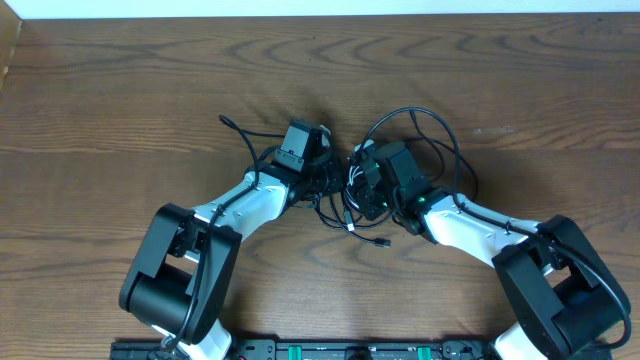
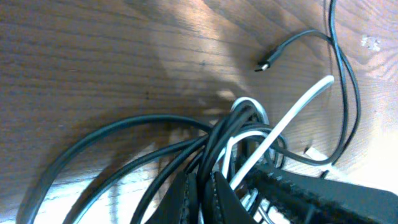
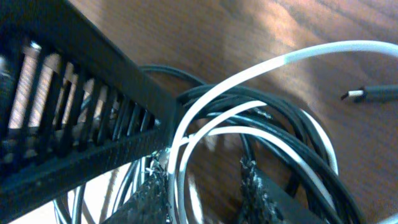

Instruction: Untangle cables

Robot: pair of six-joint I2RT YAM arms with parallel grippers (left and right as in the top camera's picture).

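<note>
You have bare table (image 1: 150,100) on every side of the cables (image 1: 348,200), bunched mid-table. Your left gripper (image 2: 202,180) pinches black strands; the right gripper (image 3: 202,174) stands parted around a white loop. From overhead, the wrists hide the knot.

tabletop (image 1: 120,100): brown wood, visible grain, smooth with a soft sheen
black cables (image 2: 155,118): smooth plastic sheath, slightly glossy
white cable (image 3: 336,50): smooth, glossy plastic sheath
plug (image 3: 373,93): black plastic body, bare metal tip
right tool (image 3: 202,186) pads (image 3: 252,183): rough, gritty black facing
left tool (image 2: 202,193) fingers (image 2: 217,196): matt black, finely textured edge
arm shells (image 1: 255,205): glossy white plastic
</note>
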